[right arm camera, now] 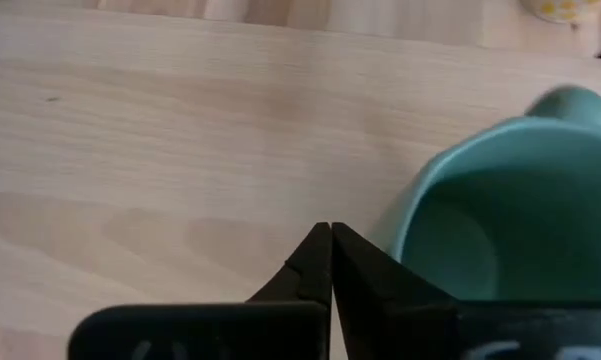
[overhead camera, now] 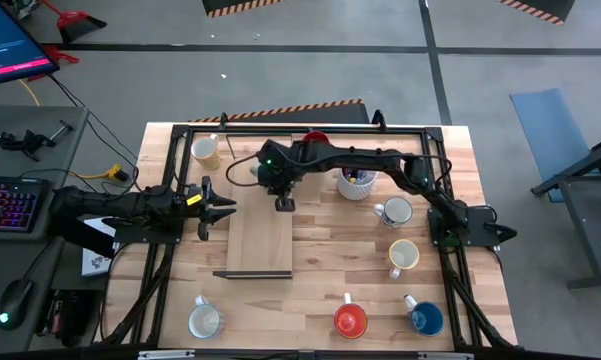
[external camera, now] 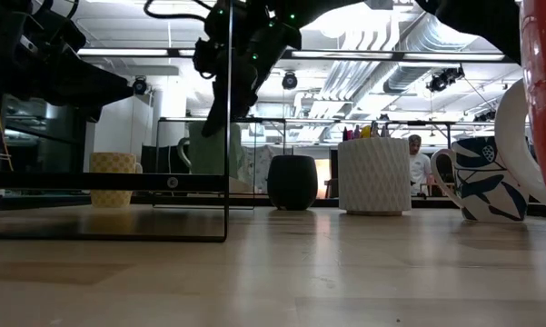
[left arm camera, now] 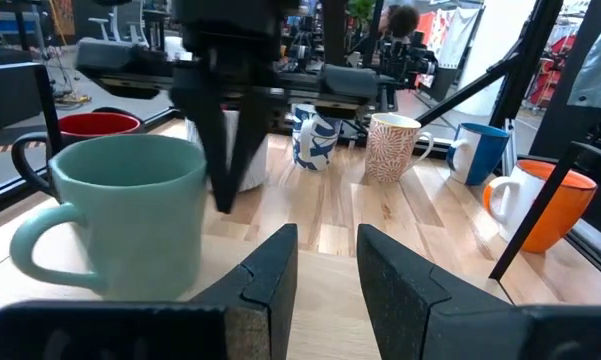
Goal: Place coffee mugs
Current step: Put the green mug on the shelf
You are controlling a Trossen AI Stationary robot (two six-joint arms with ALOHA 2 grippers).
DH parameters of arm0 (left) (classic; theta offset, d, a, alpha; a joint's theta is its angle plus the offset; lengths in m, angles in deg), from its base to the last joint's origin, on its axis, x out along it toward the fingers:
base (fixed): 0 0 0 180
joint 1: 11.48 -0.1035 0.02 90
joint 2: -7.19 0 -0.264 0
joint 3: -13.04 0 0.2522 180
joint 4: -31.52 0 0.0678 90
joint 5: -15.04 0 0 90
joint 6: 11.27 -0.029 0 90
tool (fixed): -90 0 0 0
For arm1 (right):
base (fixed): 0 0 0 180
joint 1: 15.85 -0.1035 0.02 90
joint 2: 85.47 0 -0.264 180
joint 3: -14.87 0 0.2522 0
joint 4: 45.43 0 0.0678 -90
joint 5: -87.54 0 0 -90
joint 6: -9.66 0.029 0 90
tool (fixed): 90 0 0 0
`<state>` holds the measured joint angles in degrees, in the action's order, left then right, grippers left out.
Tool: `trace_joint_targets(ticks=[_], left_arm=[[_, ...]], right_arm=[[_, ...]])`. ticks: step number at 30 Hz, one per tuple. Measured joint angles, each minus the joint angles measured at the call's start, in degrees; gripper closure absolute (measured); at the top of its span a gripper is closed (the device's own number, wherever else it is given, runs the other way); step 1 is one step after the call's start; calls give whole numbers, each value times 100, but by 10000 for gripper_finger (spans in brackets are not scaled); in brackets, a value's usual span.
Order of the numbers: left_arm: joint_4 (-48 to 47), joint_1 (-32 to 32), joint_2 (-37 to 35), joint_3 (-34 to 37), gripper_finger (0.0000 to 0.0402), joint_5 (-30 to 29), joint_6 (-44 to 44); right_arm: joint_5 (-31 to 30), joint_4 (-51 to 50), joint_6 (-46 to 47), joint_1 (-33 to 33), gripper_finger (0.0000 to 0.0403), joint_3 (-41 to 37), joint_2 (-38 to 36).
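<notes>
Teal mug (right arm camera: 500, 200) upright just beside right gripper (right arm camera: 330, 240); jaws closed, empty; left gripper (left arm camera: 325, 250) jaws parted, pointing past mug, also near.

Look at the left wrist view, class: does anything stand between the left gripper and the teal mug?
Nothing visible does. The left gripper, fingers apart, faces bare tabletop, with the teal mug close by, off to one side. The right gripper, fingers shut, hangs just beyond the mug's rim, crowding it rather than blocking the way.
</notes>
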<state>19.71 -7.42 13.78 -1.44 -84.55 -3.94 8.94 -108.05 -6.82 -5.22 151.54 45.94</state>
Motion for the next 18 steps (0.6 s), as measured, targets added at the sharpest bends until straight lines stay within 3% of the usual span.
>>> trace_joint_targets(ticks=[18], left_arm=[[0, -1, 0, 0, 304, 0, 4]], right_arm=[[-267, -16, 571, 61, 403, 0, -2]])
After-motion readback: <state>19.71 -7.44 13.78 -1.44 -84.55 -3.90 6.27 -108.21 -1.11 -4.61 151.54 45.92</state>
